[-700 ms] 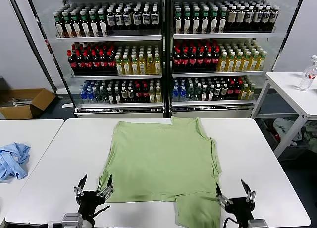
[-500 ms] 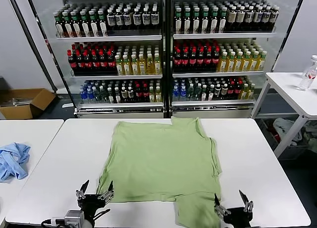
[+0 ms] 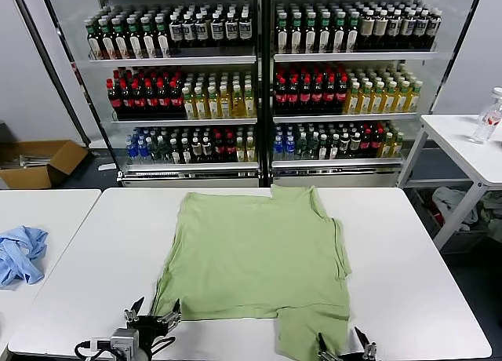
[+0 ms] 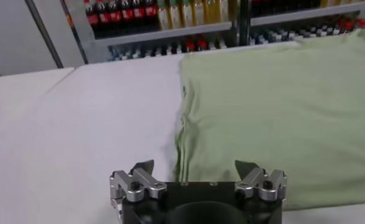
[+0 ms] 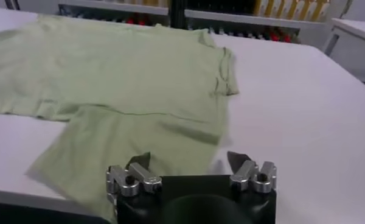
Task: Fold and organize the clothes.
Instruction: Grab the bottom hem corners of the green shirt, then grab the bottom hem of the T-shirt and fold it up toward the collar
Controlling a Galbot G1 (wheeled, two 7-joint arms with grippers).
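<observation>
Head view: one shirt (image 3: pixel 259 255), two grippers.

Green shirt (image 3: pixel 259 263) on white table (image 3: pixel 392 243)

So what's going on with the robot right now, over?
Left pincer open, at the near table edge by the shirt's corner. Right pincer open, low by the hanging flap. Green shirt spread flat on the table, ungrasped. Nothing in the way.
</observation>
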